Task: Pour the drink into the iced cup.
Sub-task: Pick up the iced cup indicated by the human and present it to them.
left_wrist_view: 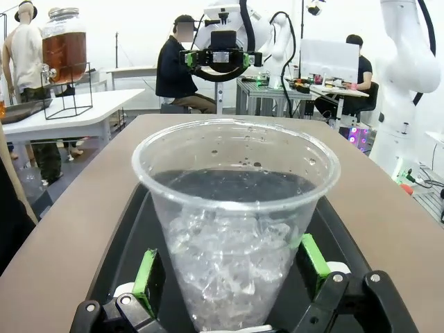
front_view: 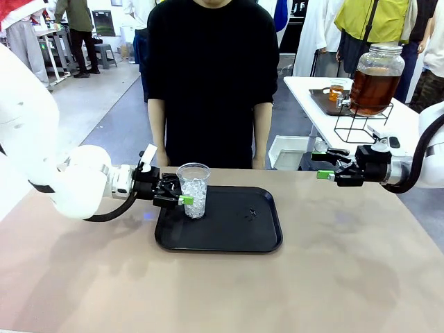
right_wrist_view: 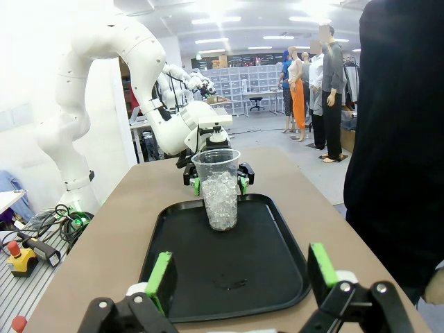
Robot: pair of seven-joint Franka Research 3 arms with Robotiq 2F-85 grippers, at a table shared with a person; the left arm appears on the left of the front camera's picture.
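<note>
Left gripper [left_wrist_view: 230,267] was spread, pads [left_wrist_view: 148,276] flanking the iced cup [front_view: 193,187] low down, contact unclear. Cup stood upright on the black tray [front_view: 263,239], left end. Thin plastic, ice-heavy, probably slick: squeeze gently, low on wall. Right gripper [front_view: 323,166] was spread, empty, well apart.

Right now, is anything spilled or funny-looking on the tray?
Just one thing: a little wet-looking smudge lies on the black tray, well away from the iced cup. It might be a few drops, but I cannot tell. The cup stands upright, with its ice inside.
</note>
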